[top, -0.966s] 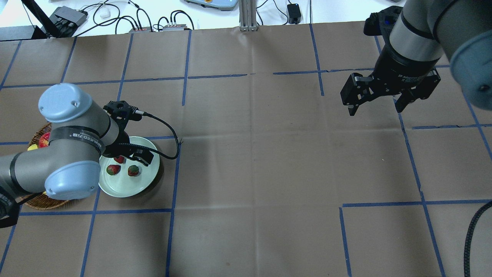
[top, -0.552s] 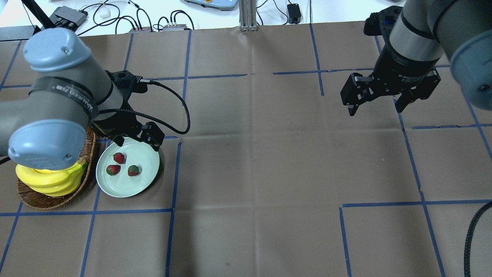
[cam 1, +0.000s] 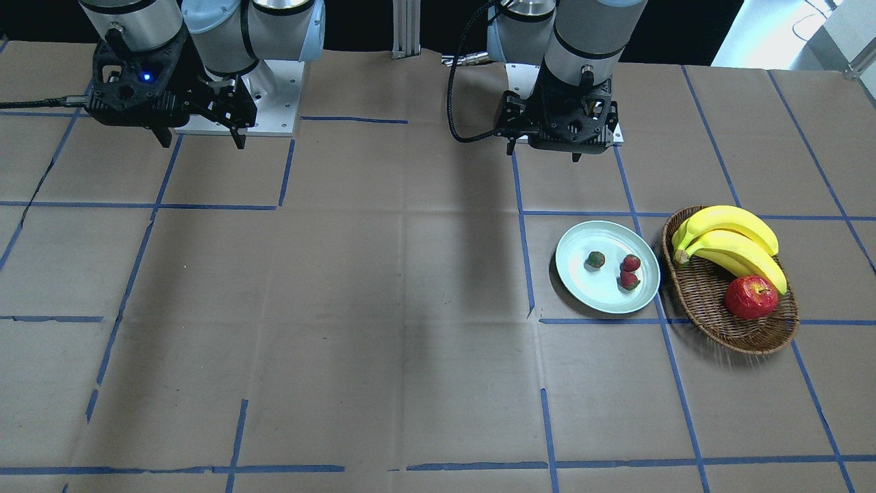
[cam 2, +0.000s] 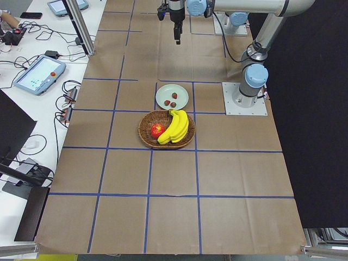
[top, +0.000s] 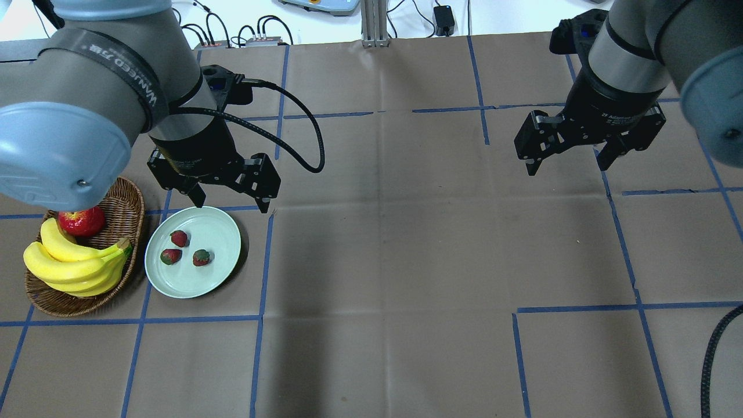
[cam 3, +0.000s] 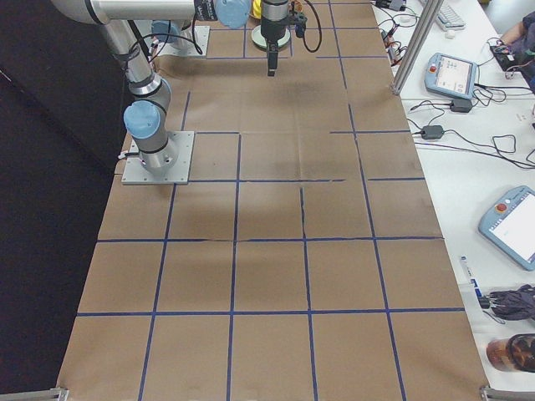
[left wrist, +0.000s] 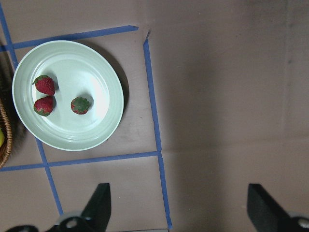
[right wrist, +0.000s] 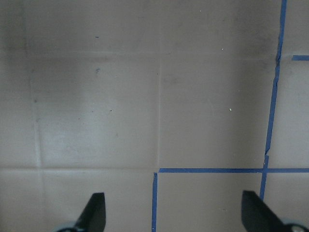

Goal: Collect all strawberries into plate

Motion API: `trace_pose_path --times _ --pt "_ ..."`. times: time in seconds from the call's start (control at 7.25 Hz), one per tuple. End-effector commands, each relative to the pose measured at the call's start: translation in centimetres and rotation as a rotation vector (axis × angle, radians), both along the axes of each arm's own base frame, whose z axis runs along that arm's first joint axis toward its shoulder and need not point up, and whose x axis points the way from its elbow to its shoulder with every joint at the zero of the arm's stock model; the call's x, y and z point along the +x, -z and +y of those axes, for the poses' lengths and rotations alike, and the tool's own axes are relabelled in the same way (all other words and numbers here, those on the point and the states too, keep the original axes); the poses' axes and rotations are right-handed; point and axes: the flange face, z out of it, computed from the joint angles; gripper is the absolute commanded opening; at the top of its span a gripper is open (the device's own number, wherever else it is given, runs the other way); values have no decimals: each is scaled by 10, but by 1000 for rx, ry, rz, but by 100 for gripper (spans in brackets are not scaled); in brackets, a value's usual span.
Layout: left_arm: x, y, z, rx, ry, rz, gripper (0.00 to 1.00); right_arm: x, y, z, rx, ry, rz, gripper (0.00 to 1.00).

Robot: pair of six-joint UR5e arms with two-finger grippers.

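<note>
On plate point(top: 222, 237) three strawberries point(top: 179, 238), basket point(top: 126, 203) with bananas point(top: 75, 268), apple point(top: 82, 222), left fingers point(left wrist: 100, 205), right fingers point(right wrist: 95, 211) spread

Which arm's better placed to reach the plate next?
Left. The left gripper, open, hangs by the plate, which holds all three strawberries; the right gripper is far across the table.

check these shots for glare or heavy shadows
Left wrist view: soft sheen on the plate, its dark shadow to the view's right. Front-facing view: a broad shadow band runs down the table. Right wrist view: dimmer top left, no glare.
</note>
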Motion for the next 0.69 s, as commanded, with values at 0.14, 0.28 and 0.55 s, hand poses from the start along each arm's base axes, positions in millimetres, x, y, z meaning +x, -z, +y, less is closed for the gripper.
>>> trace_pose_path --times 0.14,0.28,0.55 --pt "-1 -1 -4 -5 9 2 99 0 0 0 1 0 2 100" --pt "1 0 -6 -4 5 2 99 0 0 0 1 0 2 100" --pt "2 0 -10 -27 5 1 99 0 0 0 1 0 2 100"
